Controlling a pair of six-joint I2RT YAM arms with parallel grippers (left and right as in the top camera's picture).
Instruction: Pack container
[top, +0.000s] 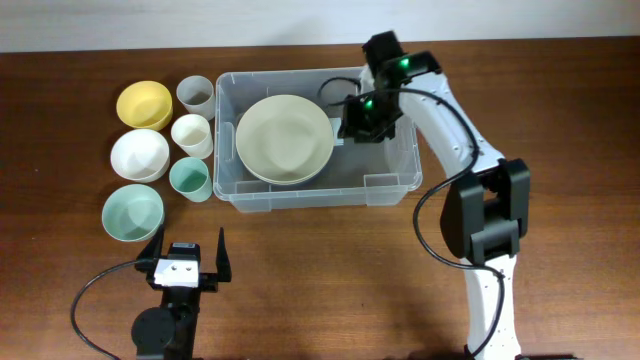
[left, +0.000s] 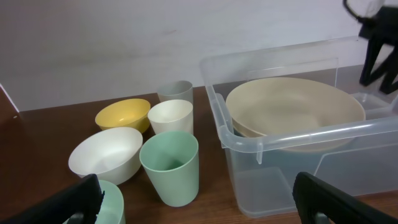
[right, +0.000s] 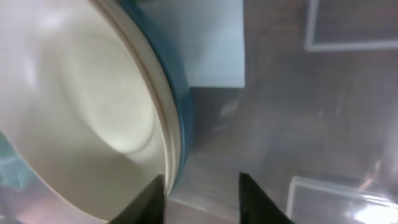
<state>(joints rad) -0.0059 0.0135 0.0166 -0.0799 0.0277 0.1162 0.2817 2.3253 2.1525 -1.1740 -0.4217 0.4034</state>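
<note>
On wooden table (top: 300, 290), container (top: 392, 182) with right tool (top: 355, 128) over its right half.

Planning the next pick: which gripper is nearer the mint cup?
Left. The left gripper is just short of the mint cup; the right gripper is across inside the container.

The desk (top: 330, 290) was dark reddish-brown with a streaky wood grain. The container (top: 392, 172) was clear and colourless, with a pale white label (right: 208, 43) on its base. The plate (top: 285, 138) was plain beige, and a blue-teal edge (right: 180, 124) showed under its rim. The yellow bowl (top: 144, 103), white bowl (top: 139, 153), mint-green bowl (top: 132, 212), grey cup (top: 195, 94), cream cup (top: 191, 134) and mint-green cup (top: 189, 178) were all unpatterned. The left end effector (top: 190, 240) was black with a white panel (top: 181, 267). The right arm (top: 450, 120) was white and black, with green lights (top: 403, 66).
</note>
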